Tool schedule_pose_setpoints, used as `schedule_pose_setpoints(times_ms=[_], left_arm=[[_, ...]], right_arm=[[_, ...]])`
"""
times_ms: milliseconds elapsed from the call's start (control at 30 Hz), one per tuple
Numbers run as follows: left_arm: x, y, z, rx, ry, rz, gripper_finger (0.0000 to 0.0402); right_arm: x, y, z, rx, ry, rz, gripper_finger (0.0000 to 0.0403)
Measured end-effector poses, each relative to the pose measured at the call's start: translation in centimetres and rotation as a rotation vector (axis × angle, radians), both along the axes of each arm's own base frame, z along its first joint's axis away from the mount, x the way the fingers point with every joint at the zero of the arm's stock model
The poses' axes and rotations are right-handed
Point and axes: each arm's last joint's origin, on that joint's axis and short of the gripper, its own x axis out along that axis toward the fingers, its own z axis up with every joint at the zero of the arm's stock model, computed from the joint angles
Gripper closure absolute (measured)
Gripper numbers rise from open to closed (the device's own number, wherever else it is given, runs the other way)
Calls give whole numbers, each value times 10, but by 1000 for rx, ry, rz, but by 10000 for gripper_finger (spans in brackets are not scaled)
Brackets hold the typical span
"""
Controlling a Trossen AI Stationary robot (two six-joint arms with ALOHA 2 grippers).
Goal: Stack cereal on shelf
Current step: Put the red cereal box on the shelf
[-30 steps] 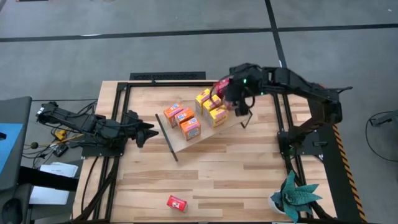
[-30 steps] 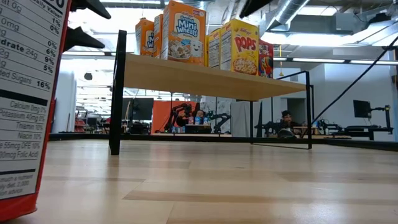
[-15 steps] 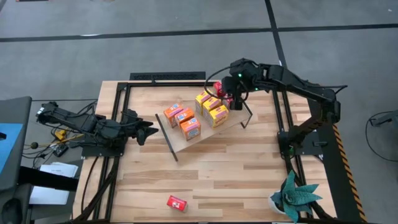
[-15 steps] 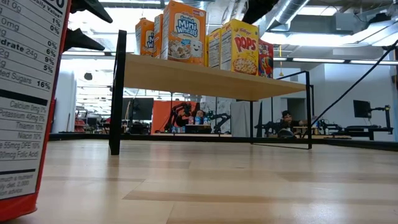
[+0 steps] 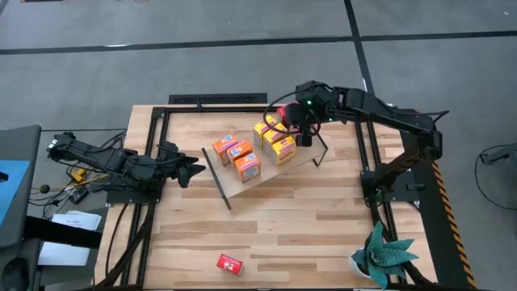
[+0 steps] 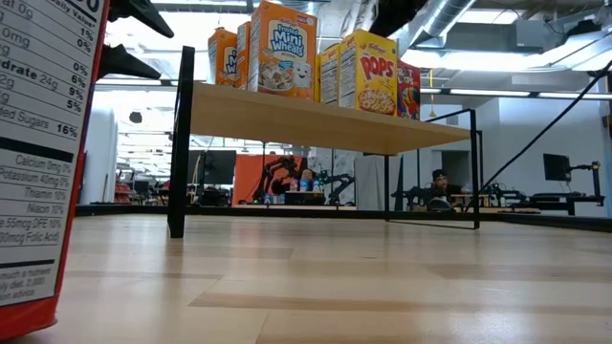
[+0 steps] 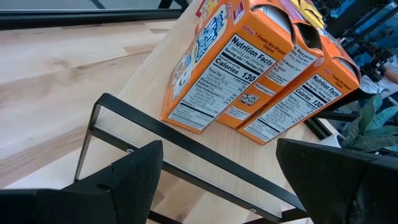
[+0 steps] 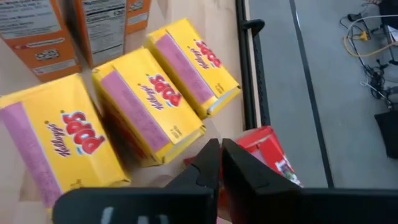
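The shelf [image 5: 236, 188] stands slantwise mid-table. On its board stand three orange cereal boxes [image 5: 237, 156], three yellow ones [image 8: 149, 106] and two red ones [image 8: 270, 155] at its far right end. Another red box [image 5: 230, 263] lies on the table near the near edge; it fills the low view's left side [image 6: 38, 162]. My right gripper [image 8: 219, 155] is shut and hangs over the shelf's red boxes. My left gripper [image 7: 217, 168] is open at the shelf's left end, facing the orange boxes [image 7: 211, 68] and apart from them. My right gripper points down with its shut fingers [image 8: 208, 163] over one red box's top [image 8: 261, 149], coming from above. I cannot tell whether the fingertips touch the box. The box stands upright on the shelf board.
Black rails frame the tabletop [image 5: 242, 103]. A potted plant [image 5: 386, 255] stands at the table's near right corner. The shelf's black rod frame [image 7: 186, 155] crosses in front of my left gripper. Bare wood lies between the shelf and the near edge.
My right gripper has barely moved, staying over the red boxes on the shelf. The boxes and the shelf have stayed where they were.
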Motion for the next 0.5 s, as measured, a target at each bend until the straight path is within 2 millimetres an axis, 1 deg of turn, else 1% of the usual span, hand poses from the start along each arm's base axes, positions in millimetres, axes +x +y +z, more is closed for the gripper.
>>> schedule_pose_setpoints(times_ms=[267, 367, 500], left_arm=[[0, 0, 0, 1, 2, 0, 97], [0, 0, 0, 1, 2, 0, 97], [0, 0, 0, 4, 4, 0, 97]], right_arm=[[0, 0, 0, 18, -3, -17, 389], [0, 1, 0, 38, -8, 0, 387], [3, -2, -5, 53, 9, -5, 369]])
